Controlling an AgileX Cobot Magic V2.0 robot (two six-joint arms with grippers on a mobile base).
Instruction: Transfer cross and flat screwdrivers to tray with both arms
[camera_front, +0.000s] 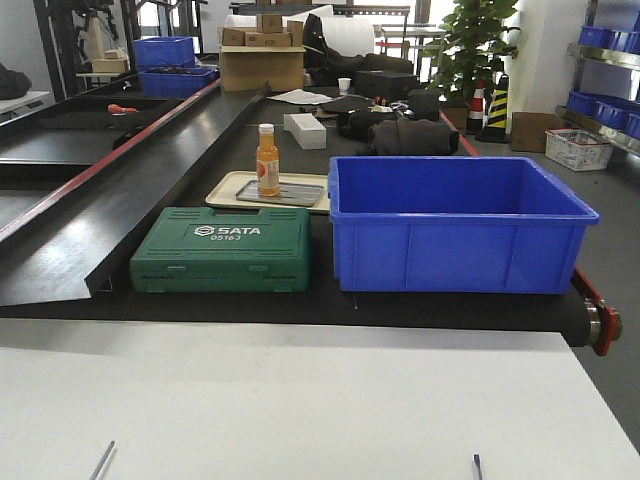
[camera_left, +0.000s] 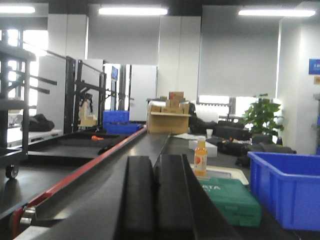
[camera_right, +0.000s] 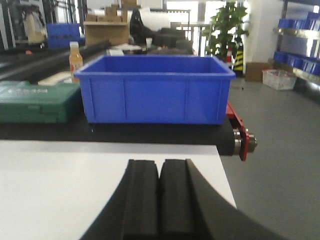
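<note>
Two screwdrivers (camera_front: 102, 460) lie untaken on the worktop (camera_front: 300, 400), only tips showing, and my left claw (camera_left: 154, 167) and right claw (camera_right: 160, 170) are closed, empty.

Blue bin (camera_front: 460, 225), green case (camera_front: 222, 250) with white lettering, orange bottle (camera_front: 267, 170), white table (camera_front: 300, 400), black right gripper (camera_right: 160, 169)

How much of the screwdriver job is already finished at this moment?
Nothing looks done. On the white table, only the left shaft and right shaft, probably the screwdrivers, show at the bottom edge. Nothing in hand: left claw and right claw are shut, empty. Left: both pickups and placing; a wide tray with a grey plate is visible behind the green case.
</note>
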